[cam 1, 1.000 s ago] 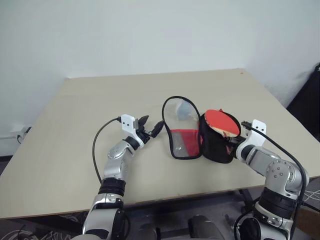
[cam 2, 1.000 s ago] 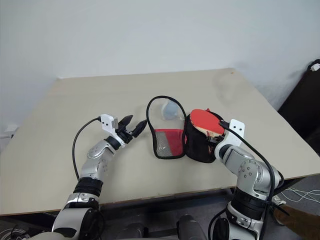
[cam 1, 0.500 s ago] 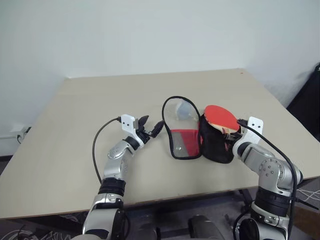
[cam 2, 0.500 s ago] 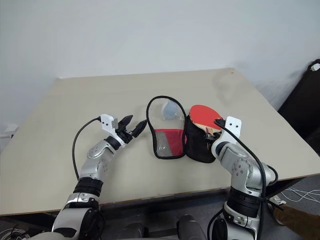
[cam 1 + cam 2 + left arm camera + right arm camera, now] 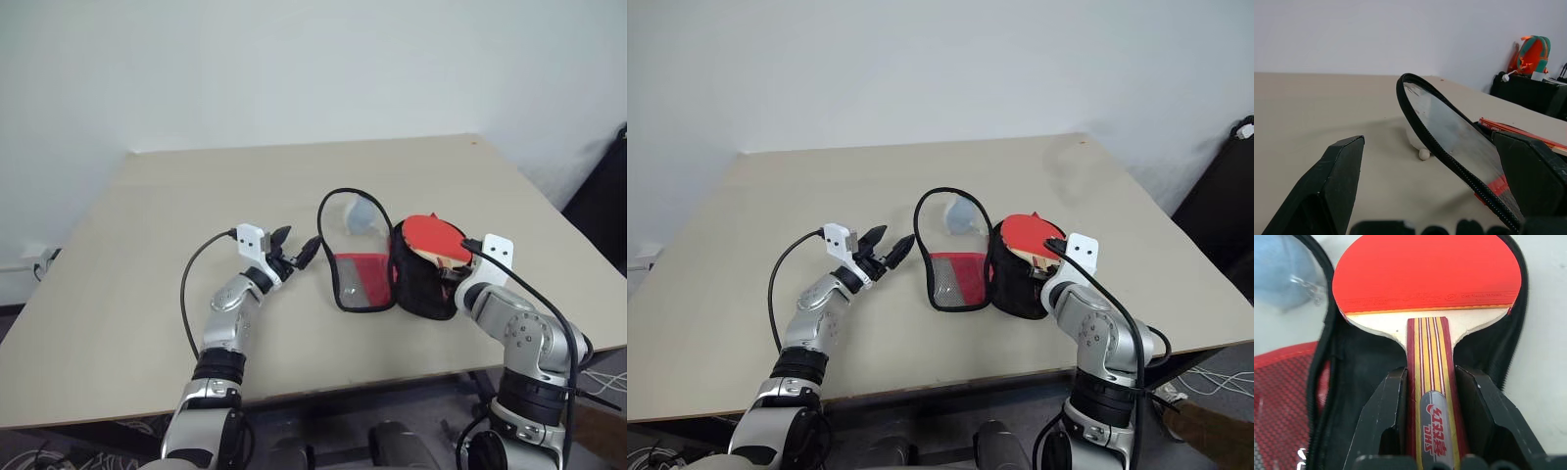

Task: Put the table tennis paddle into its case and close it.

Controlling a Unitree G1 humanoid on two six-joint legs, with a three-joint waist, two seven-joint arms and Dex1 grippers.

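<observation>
The case (image 5: 421,286) lies unzipped at the table's middle. Its black half bulges up on the right, and its flap (image 5: 355,279), red with a clear window, lies to the left. The table tennis paddle (image 5: 1425,274) has its red face up, and its head sits within the black half's zipper rim. My right gripper (image 5: 1431,382) is shut on the striped wooden handle, just at the case's near right side (image 5: 458,277). My left gripper (image 5: 294,247) is open and hovers just left of the flap's black rim (image 5: 1449,147), holding nothing.
A pale round ball (image 5: 364,215) sits behind the flap's clear window. The tan table (image 5: 147,294) has bare room to the left and far side. Its right edge is close to my right arm, and a dark bag (image 5: 612,196) stands beyond it.
The right wrist turned slightly. The paddle's head lifted a little, then settled back over the black half. The left arm and the case kept still.
</observation>
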